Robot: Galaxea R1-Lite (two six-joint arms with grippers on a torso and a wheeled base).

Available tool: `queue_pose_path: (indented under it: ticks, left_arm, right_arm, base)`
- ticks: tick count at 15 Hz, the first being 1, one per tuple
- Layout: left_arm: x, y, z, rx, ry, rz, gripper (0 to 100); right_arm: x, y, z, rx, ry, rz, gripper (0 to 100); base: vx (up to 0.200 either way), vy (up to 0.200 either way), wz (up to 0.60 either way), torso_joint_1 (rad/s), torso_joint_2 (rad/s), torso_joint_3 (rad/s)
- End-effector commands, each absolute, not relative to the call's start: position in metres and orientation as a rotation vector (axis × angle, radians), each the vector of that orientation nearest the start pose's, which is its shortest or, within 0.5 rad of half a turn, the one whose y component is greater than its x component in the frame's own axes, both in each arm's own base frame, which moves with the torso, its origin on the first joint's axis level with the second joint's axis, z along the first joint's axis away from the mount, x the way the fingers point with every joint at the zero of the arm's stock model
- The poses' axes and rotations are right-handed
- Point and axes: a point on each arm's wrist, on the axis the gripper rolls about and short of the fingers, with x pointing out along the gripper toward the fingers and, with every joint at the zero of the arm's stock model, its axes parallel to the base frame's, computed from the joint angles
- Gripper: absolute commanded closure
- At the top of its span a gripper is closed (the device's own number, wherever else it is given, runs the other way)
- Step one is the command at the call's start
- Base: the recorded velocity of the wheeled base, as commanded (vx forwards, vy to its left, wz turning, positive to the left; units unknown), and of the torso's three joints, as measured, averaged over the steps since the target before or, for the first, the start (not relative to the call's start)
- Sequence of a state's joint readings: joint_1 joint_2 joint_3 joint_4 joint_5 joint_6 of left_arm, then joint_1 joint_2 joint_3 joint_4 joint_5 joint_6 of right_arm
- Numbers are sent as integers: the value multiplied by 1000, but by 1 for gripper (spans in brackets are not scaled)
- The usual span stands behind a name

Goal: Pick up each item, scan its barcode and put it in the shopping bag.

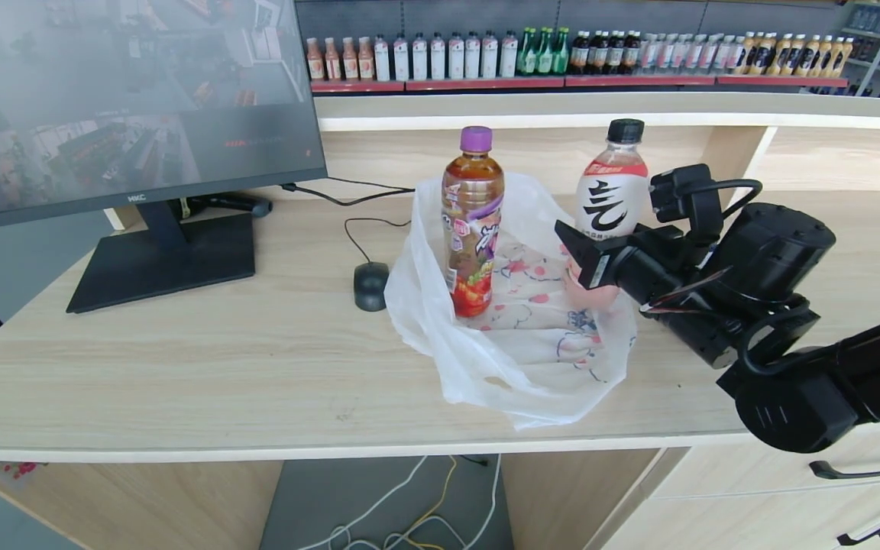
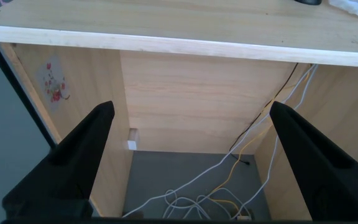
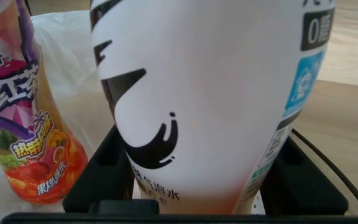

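A white bottle (image 1: 612, 206) with a black cap is upright at the right side of the translucent shopping bag (image 1: 532, 359). My right gripper (image 1: 589, 267) is shut on its lower body; in the right wrist view the bottle (image 3: 204, 93) sits between the gripper's (image 3: 194, 193) black fingers (image 3: 98, 177). Whether the bottle's base rests on the bag I cannot tell. A tea bottle (image 1: 472, 221) with a purple cap stands upright in the bag's left part, close beside the held bottle. My left gripper (image 2: 191, 168) hangs open below the counter edge (image 2: 166, 40), with nothing between its fingers.
A monitor (image 1: 127, 99) on a black stand fills the counter's left back. A black mouse (image 1: 370, 285) with its cable lies just left of the bag. Shelves of bottles (image 1: 562, 53) run behind the counter. Cables (image 2: 216, 186) hang under the counter.
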State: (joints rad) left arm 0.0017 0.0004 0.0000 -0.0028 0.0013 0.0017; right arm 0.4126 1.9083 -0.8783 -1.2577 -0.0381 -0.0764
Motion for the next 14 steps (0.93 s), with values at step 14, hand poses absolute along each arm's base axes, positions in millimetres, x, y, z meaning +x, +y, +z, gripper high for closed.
queue_pose_path:
  ticks: [14]
  left_arm:
    - [-23,0,76,2,-3,3,0]
  right_arm:
    - [350,167,188,-17,-265,392,100]
  base:
    - [0,0,0,0,0,0]
